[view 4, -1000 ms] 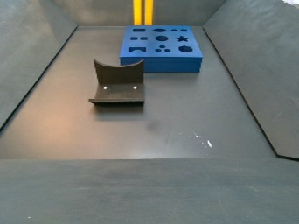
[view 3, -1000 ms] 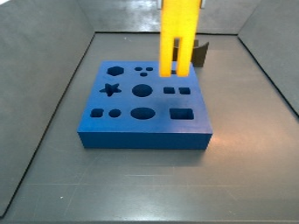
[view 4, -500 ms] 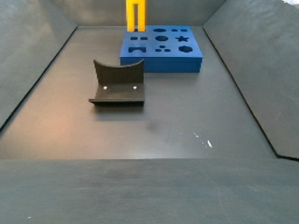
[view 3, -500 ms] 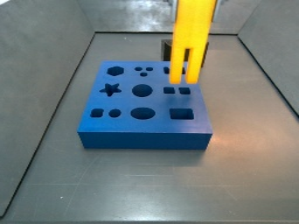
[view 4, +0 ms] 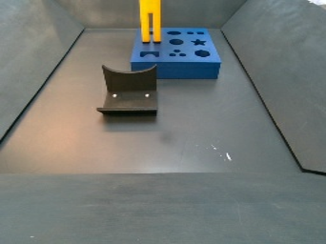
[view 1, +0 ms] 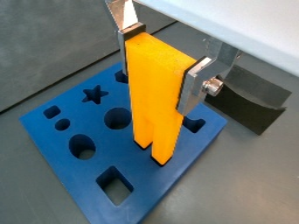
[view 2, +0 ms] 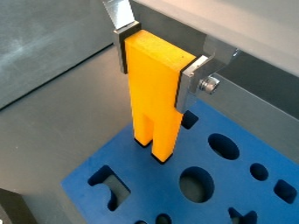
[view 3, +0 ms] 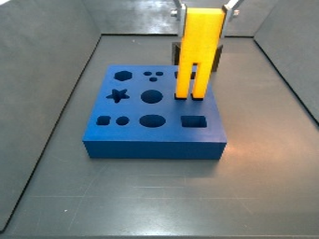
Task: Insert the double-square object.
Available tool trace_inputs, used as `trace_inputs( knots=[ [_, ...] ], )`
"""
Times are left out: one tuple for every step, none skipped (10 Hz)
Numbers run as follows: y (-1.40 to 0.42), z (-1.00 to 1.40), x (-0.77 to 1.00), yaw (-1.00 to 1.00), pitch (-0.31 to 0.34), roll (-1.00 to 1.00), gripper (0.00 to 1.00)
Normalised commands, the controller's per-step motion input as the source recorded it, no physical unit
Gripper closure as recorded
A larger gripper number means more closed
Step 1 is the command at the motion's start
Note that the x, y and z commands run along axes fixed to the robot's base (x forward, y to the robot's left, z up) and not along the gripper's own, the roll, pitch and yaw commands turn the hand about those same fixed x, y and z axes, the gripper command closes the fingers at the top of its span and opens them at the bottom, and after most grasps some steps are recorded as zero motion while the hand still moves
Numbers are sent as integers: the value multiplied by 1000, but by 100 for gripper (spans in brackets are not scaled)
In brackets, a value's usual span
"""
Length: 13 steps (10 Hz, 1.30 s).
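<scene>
My gripper [view 3: 206, 7] is shut on the upper end of the double-square object [view 3: 200, 56], a tall yellow-orange piece of two bars with a narrow slot. It hangs upright, bar ends down. The silver fingers [view 1: 128, 26] clamp its two sides in both wrist views; my gripper [view 1: 158, 70] also shows in the other wrist view [view 2: 156, 74]. The piece [view 1: 156, 105] [view 2: 158, 101] reaches down to the top of the blue block [view 3: 156, 112], at the pair of small square holes. I cannot tell whether the ends have entered. In a side view the piece [view 4: 151, 19] stands at the block's [view 4: 185, 59] left end.
The blue block [view 1: 70, 131] [view 2: 222, 179] has several other holes: star, rounds, ovals, a larger square [view 3: 193, 120]. The dark fixture [view 4: 128, 91] stands on the grey floor apart from the block; it also shows in a wrist view [view 1: 251, 98]. Grey walls [view 3: 50, 84] ring the floor.
My gripper has shifted the yellow piece slightly sideways over the block and lowered it. Its bar ends have come down from above the block to the block's top at the small square holes.
</scene>
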Motion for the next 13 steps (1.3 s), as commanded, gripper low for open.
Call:
trace_inputs(
  knots=[
    [0,-80,97,0,-91,-110,100],
    [0,-111,94,0,-76,-74,100],
    [0,-163,117,0,-70,-24,100],
    [0,-251,0,-31,-60,11,100],
    [0,-266,-43,-66,-47,31,100],
    [31,-169,-160,-63,-59,0,100],
    [89,-74,-249,-54,-83,-71,100],
    [60,-34,-151,-9,-100,-100,100],
    [29,-57,-63,0,-113,-103,100],
    [0,-140,31,0,-93,-69,100],
    [0,-323,211,6,-80,-17,100],
    [0,-494,57,0,-83,44,100],
    [0,-506,-11,0,-80,116,100]
  ],
)
